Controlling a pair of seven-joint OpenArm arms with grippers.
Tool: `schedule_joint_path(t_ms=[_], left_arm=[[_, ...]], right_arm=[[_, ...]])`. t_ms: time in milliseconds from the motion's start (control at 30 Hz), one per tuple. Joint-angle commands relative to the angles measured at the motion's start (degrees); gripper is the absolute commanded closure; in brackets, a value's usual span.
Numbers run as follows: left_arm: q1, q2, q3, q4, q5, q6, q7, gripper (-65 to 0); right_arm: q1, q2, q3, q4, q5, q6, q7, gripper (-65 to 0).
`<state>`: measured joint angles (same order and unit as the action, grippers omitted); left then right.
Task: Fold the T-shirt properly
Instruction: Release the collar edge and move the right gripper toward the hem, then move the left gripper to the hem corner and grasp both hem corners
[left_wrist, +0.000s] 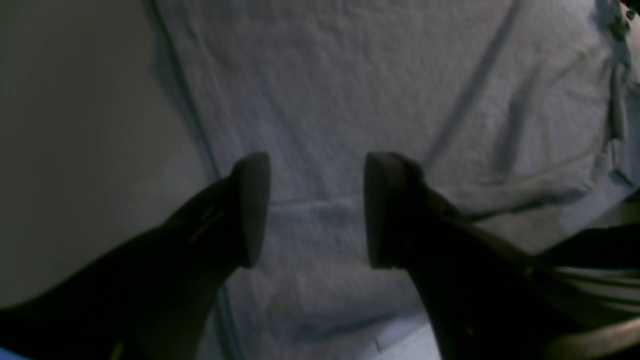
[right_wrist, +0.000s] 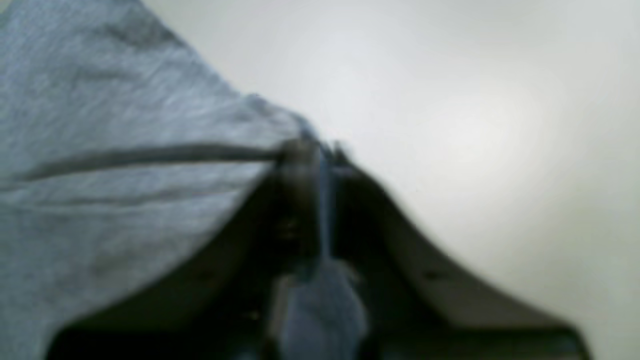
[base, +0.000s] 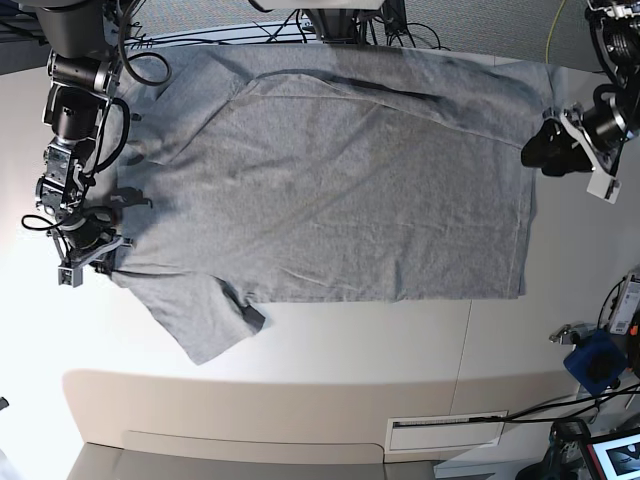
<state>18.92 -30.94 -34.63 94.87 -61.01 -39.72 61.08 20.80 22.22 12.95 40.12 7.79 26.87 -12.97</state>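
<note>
The heather-grey T-shirt lies spread flat on the white table, plain side up, with one short sleeve pointing toward the front edge. My right gripper is at the shirt's left edge near that sleeve. In the right wrist view this gripper is shut on a pinched fold of the T-shirt. My left gripper hovers at the shirt's right edge. Seen from the left wrist, it stands open well above the T-shirt, with nothing between its fingers.
Cables and arm bases crowd the table's back edge. A blue object and a small screen sit off the table at the lower right. Bare table lies beside the shirt's edge.
</note>
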Motion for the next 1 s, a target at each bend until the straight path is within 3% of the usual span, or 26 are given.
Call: schedule_joint_path(t_ms=[0, 233, 400, 500, 600, 733, 833, 967], left_arm=[[-1.3, -1.1, -0.5, 0.8, -0.2, 0.0, -2.0, -31.2], [-13.0, -1.0, -0.4, -1.8, 11.5, 8.5, -12.3, -31.2], [-25.1, -1.9, 1.4, -13.4, 18.8, 13.0, -19.4, -31.1], [-32.9, -4.1, 8.4, -26.4, 23.0, 15.6, -24.3, -31.1], [-42.2, -4.7, 17.5, -41.7, 25.0, 16.0, -26.6, -31.3], [-53.1, -3.3, 27.4, -57.6, 25.2, 15.3, -28.6, -38.6], [-57.6, -1.3, 31.6, -63.3, 28.5, 16.0, -28.6, -41.5], [-56.7, 0.3, 33.2, -64.2, 32.0, 19.2, -29.7, -41.5]], right_arm=[[0.3, 0.5, -0.1, 0.0, -1.4, 0.2, -3.3, 0.0], [0.3, 0.5, -0.1, 0.0, -1.4, 0.3, -3.3, 0.0], [0.3, 0.5, -0.1, 0.0, -1.4, 0.3, -3.3, 0.0], [0.3, 0.5, -0.1, 0.0, -1.4, 0.3, -3.3, 0.0], [0.3, 0.5, -0.1, 0.0, -1.4, 0.3, -3.2, 0.0], [0.3, 0.5, -0.1, 0.0, -1.4, 0.5, -3.1, 0.0], [0.3, 0.5, -0.1, 0.0, -1.4, 0.5, -3.1, 0.0], [0.3, 0.5, -0.1, 0.0, -1.4, 0.8, -3.1, 0.0]])
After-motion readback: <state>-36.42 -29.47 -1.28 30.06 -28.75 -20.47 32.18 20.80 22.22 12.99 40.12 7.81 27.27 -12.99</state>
